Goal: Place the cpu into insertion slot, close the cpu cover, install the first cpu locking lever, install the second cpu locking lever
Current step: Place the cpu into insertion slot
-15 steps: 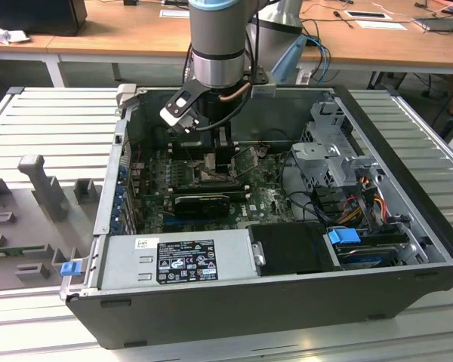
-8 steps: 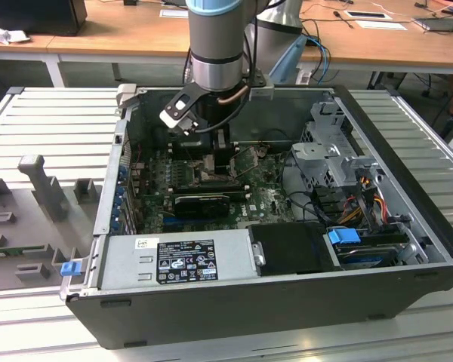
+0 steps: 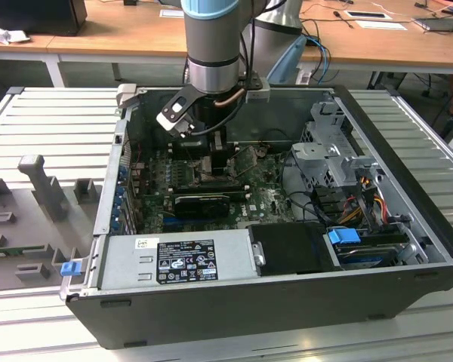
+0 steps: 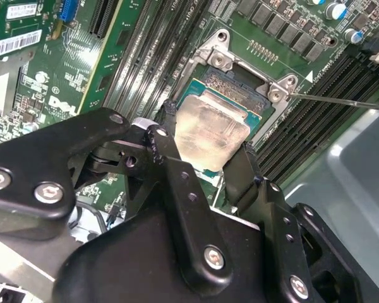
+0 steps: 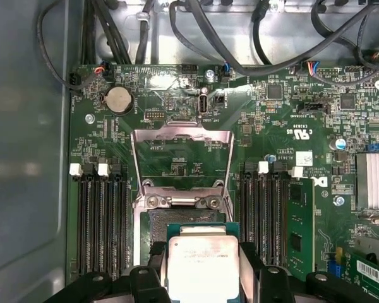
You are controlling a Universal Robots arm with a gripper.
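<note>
My gripper (image 4: pixel 206 134) is shut on the cpu (image 4: pixel 210 126), a small square chip with a dull silver top, one black finger on each of two opposite edges. I hold the chip tilted just over the insertion slot (image 4: pixel 240 95), whose dark pin field shows past its far edge. In the first wrist view the cpu (image 5: pixel 199 268) sits between my fingers (image 5: pixel 156 255) over the insertion slot (image 5: pixel 177 218). Beyond it the cpu cover (image 5: pixel 180 134) stands swung open, with the board visible through its cut-out. A thin locking lever (image 4: pixel 341 101) sticks out beside the socket. In the exterior view my gripper (image 3: pixel 211 154) reaches down into the open computer case.
Long black memory slots (image 5: pixel 101 221) flank the socket on both sides, and one holds a green memory stick (image 5: pixel 297 221). Black cables (image 5: pixel 240 38) run along the board's far edge. A grey power supply (image 3: pixel 181 256) and a metal drive cage (image 3: pixel 332 151) crowd the case.
</note>
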